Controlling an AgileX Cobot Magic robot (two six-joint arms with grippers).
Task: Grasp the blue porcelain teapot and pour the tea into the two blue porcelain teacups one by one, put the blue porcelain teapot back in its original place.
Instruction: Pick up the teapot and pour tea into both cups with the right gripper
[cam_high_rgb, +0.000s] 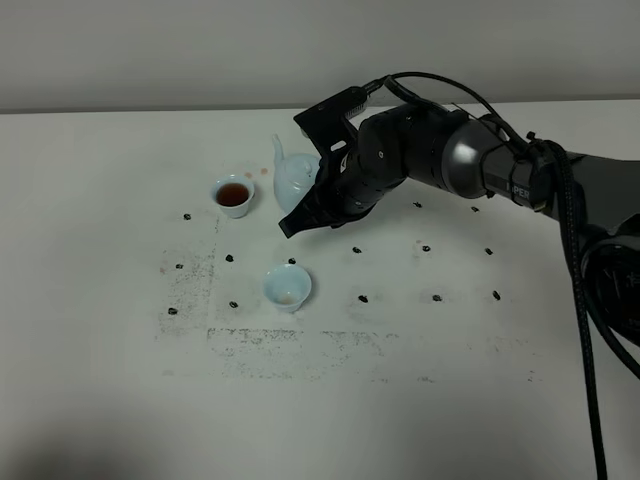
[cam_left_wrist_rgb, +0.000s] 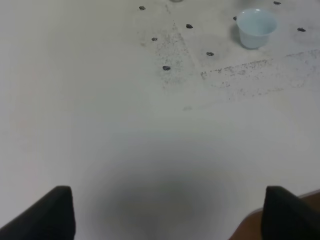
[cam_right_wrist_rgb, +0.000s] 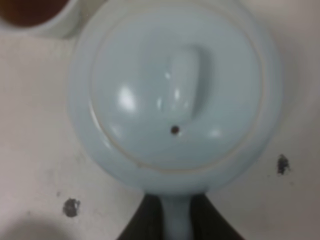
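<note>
The blue porcelain teapot is upright at mid-table, its spout toward the far left. In the right wrist view its lid and knob fill the frame from above. My right gripper is shut on the teapot's handle, with dark fingers on both sides of it. One blue teacup just left of the teapot holds dark tea; its edge shows in the right wrist view. The other teacup stands nearer the front and looks pale inside; it also shows in the left wrist view. My left gripper is open and empty over bare table.
The white table carries small dark marker dots and grey scuffed lines around the cups. The right arm reaches in from the right edge. A brown table edge shows in the left wrist view.
</note>
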